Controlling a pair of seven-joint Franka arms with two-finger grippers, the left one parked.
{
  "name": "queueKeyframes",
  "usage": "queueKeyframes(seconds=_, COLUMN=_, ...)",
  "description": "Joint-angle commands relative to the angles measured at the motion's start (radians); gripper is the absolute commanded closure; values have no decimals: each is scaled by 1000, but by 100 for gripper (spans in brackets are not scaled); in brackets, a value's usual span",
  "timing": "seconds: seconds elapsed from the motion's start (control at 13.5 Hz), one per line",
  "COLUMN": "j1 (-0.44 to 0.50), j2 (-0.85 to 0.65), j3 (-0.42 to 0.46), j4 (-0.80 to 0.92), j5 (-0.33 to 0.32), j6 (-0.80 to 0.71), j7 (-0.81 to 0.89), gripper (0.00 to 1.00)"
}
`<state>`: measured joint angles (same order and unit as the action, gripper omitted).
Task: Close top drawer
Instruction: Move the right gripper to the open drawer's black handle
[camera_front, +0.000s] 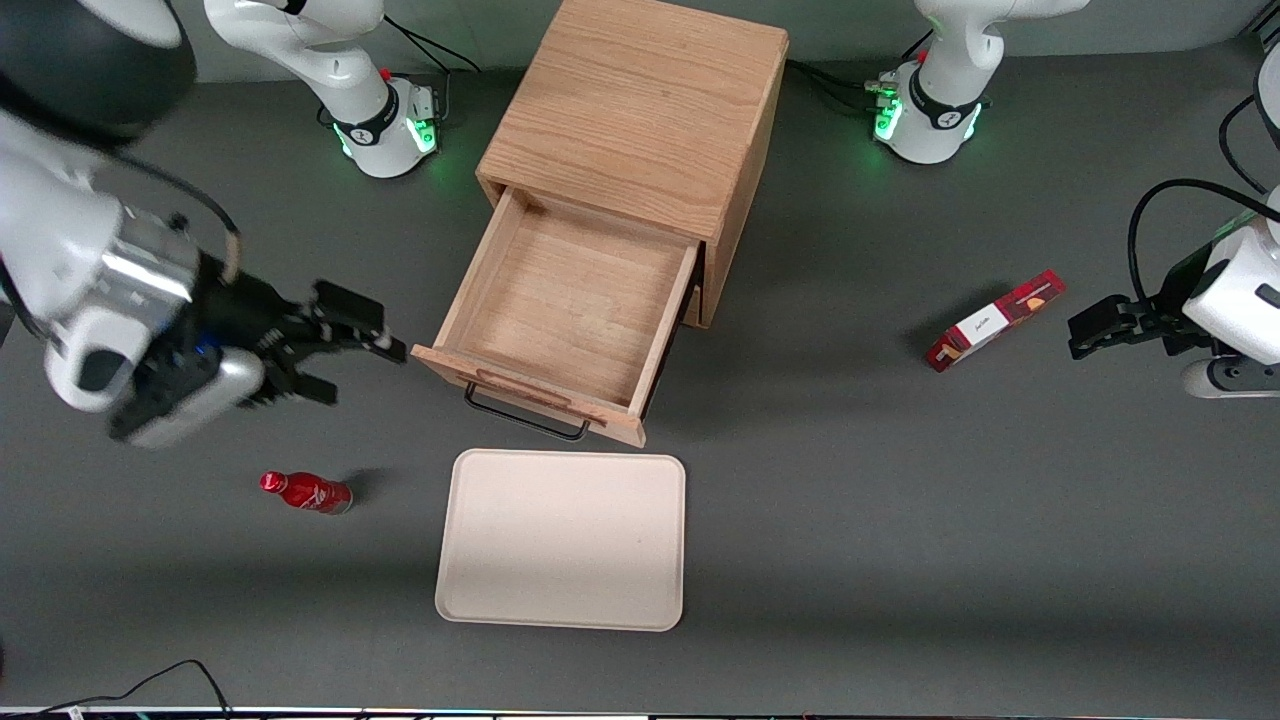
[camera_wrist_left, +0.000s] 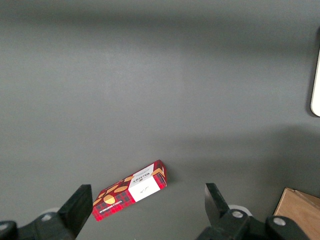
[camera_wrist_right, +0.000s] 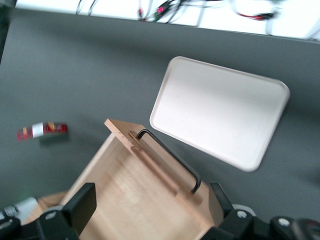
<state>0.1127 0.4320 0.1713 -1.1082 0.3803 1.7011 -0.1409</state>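
The top drawer (camera_front: 570, 300) stands pulled far out of the wooden cabinet (camera_front: 640, 100), and its light oak box is empty. A black wire handle (camera_front: 525, 418) hangs under the lip of its front. My right gripper (camera_front: 365, 375) hovers above the table beside the drawer's front corner, toward the working arm's end, open and holding nothing. In the right wrist view the gripper (camera_wrist_right: 150, 205) looks onto the drawer (camera_wrist_right: 130, 190), with the handle (camera_wrist_right: 170, 157) just ahead of the spread fingers (camera_wrist_right: 82, 205).
A cream tray (camera_front: 560, 540) (camera_wrist_right: 220, 110) lies on the table in front of the drawer, nearer the front camera. A small red bottle (camera_front: 305, 492) lies beside the tray, under my gripper's side. A red box (camera_front: 995, 320) (camera_wrist_left: 131, 190) (camera_wrist_right: 42, 130) lies toward the parked arm's end.
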Motion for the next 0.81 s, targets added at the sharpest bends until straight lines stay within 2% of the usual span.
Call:
queueKeyframes(seconds=0.0, j1=11, j2=100, j3=10, j4=80, j5=-26, j6=-9, j7=-229, gripper=0)
queueKeyframes(seconds=0.15, j1=16, j2=138, j3=13, j4=90, j5=-61, j6=-32, j7=-337, gripper=0)
queueKeyframes(seconds=0.3, j1=42, j2=195, j3=16, j4=141, j5=-136, j6=-76, j7=-419, gripper=0)
queueKeyframes(seconds=0.52, j1=68, j2=330, j3=11, j4=260, j5=-143, j6=-120, j7=-456, gripper=0)
queueKeyframes(seconds=0.74, j1=88, j2=385, j3=8, j4=260, j5=-169, j6=-123, j7=-506, gripper=0)
